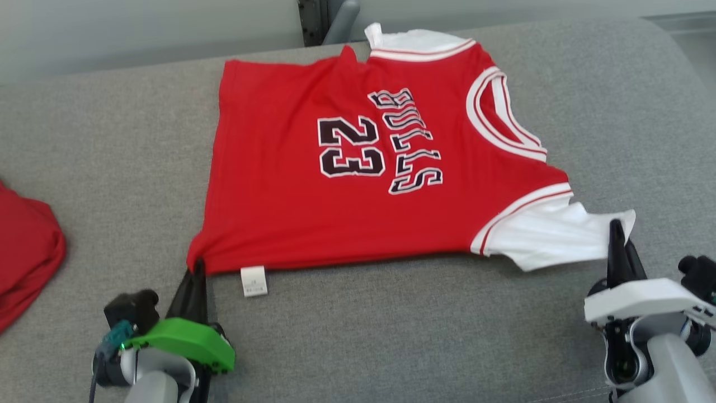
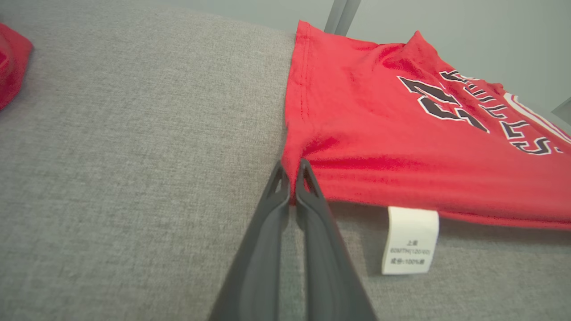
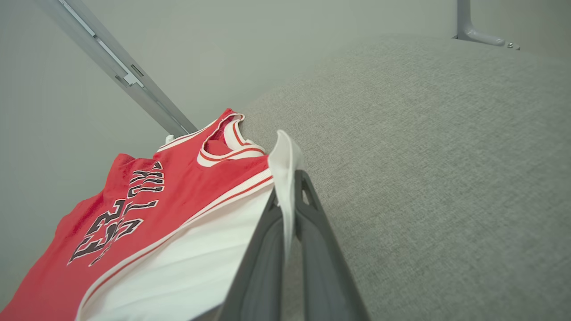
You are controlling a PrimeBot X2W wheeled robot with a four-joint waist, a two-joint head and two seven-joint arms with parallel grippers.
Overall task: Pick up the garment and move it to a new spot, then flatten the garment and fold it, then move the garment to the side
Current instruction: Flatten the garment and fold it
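The garment is a red jersey with white sleeves and black "BULLS 23" print, spread on the grey cloth surface. My left gripper is shut on its near hem corner, and the left wrist view shows red cloth pinched between the left gripper fingers. A white care label hangs from the hem beside it. My right gripper is shut on the edge of the near white sleeve. In the right wrist view the sleeve edge runs up between the right gripper fingers.
Another red cloth lies bunched at the surface's left edge, also seen as red cloth far left. A grey metal post stands behind the far edge. Bare grey surface stretches to the right of the jersey.
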